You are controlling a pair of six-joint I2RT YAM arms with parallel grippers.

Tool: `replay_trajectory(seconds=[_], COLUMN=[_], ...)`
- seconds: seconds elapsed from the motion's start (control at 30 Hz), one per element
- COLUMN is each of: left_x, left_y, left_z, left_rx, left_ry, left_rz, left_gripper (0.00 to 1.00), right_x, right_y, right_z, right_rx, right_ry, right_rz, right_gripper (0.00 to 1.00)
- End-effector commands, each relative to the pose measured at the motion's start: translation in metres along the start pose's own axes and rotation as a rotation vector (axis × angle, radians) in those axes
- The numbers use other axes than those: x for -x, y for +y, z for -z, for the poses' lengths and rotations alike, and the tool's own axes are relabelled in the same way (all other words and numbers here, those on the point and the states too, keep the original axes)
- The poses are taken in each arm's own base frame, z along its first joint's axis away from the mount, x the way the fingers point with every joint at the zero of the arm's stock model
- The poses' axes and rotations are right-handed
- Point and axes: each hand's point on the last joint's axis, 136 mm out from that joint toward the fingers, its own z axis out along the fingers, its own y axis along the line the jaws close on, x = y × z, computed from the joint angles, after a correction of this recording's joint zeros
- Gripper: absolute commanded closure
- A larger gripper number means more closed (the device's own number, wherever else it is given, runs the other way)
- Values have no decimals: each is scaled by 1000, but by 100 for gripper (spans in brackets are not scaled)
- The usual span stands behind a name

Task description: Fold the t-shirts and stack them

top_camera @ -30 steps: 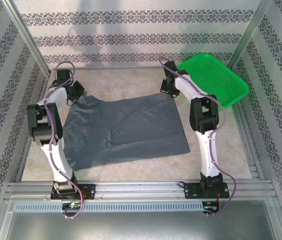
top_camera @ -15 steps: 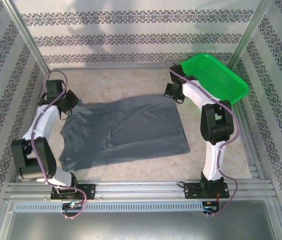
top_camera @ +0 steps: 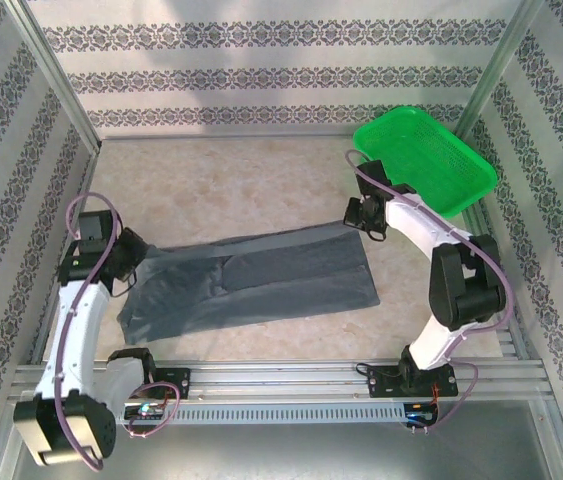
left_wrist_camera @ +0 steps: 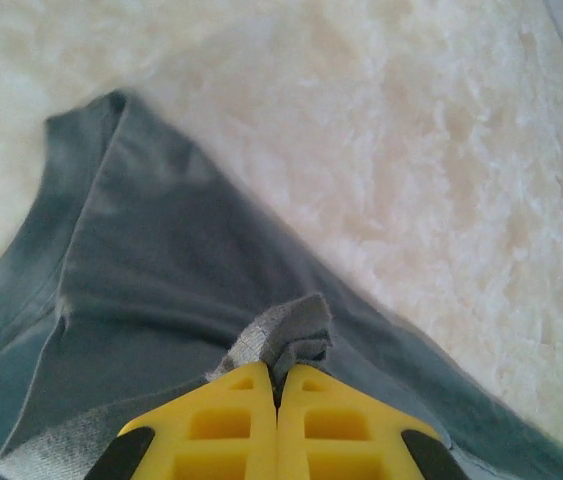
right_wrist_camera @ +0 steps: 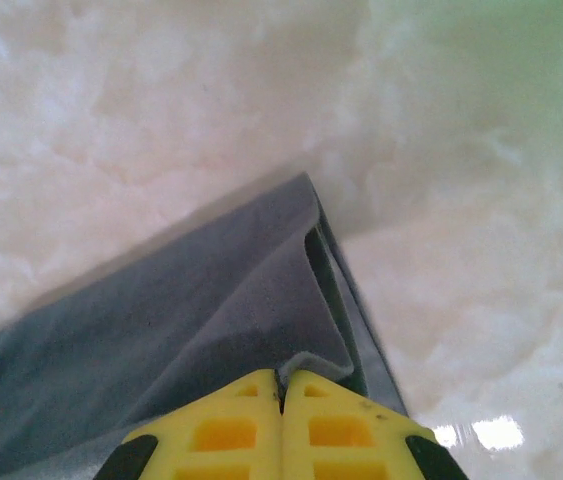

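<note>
Stretching across a pale marbled table [top_camera: 241,170], a plain slate-grey t-shirt [top_camera: 261,285] lies as a long, partly doubled band. It sits to the left of the green basket [top_camera: 426,155] and closer to the arms' bases than the basket is. The basket rests tilted in the far right corner.

The right arm [top_camera: 431,235] bends in just beside the basket's near left corner. The left arm [top_camera: 76,320] reaches to the shirt end well apart from the basket.

The right fingers [right_wrist_camera: 341,425] are pressed fully together on a doubled fabric corner at the shirt end nearest the basket. The left fingers [left_wrist_camera: 226,420] are likewise clamped tight, pinching a small bunched tuft of cloth at the opposite end.

This looks like the first lengthwise fold, with one long edge carried across towards the other. To do it well, both ends probably need to travel at the same pace with the cloth taut between them. The carried edge should land square on the lower one before either grip lets go. The left pinch looks shallow and could slip.
</note>
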Motion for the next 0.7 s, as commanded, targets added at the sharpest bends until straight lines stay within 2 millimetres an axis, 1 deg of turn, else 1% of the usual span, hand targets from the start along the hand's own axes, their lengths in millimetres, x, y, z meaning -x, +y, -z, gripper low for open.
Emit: replay_trajectory(seconds=[0.0,0.13,0.2,0.27,0.4,0.6,0.67], left_x=[-36,-57,-68,-74,-81,-86,-88], left_y=[44,64,74,80,88,97,101], left_z=[8,15,14,13,8,5,4], left_rx=[134,169,193,210,235,280,292], left_ry=[81,109,133,149,171,188,192], left_rz=[101,140,146,151,150,138,140], left_gripper=[100,100,100,100,100,100,100], right_x=[-11,-26,-33,-40,-54,-72,-76], right_y=[-10,-21,-24,-28,-33,-42,-45], right_z=[5,6,5,4,2,-2,-3], right_rx=[-1,-23,-31,-40,-46,-73,-79], right_ry=[-1,18,32,53,81,124,138], right_rz=[-10,-20,-24,-33,-42,-68,-78], right_gripper=[100,100,100,100,100,99,91])
